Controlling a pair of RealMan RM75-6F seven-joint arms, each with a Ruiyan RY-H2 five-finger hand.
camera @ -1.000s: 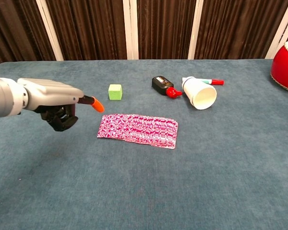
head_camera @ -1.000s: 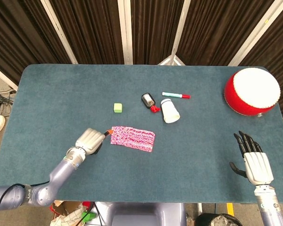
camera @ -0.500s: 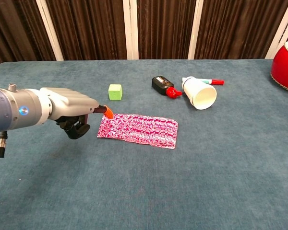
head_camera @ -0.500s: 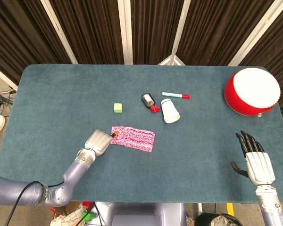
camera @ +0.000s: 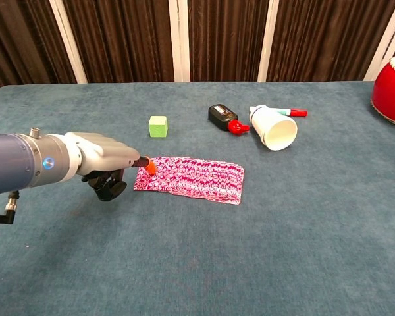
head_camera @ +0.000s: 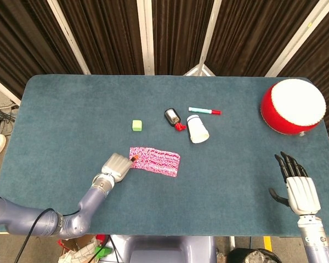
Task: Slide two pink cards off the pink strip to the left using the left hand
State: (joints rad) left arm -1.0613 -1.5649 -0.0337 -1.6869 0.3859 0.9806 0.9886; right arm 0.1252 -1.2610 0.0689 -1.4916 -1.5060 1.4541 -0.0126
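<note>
A pink patterned strip of overlapping cards point(head_camera: 156, 161) point(camera: 191, 178) lies flat on the blue-green table, a little left of centre. My left hand point(head_camera: 116, 165) point(camera: 102, 161) sits at the strip's left end. One extended finger with an orange tip point(camera: 149, 166) touches the leftmost card, while the other fingers are curled under. It holds nothing. My right hand point(head_camera: 297, 185) is held above the table's front right with its fingers spread, far from the strip; the chest view does not show it.
Behind the strip lie a green cube point(head_camera: 137, 125) point(camera: 158, 126), a black and red bottle point(head_camera: 173, 118) point(camera: 224, 118), a tipped white cup point(head_camera: 197, 128) point(camera: 274, 128) and a teal marker point(head_camera: 204, 111). A red drum point(head_camera: 293, 106) stands at the far right.
My left hand has moved down, bringing its orange fingertip from beside the strip's left end onto the leftmost card. The strip and the right hand have not moved.
</note>
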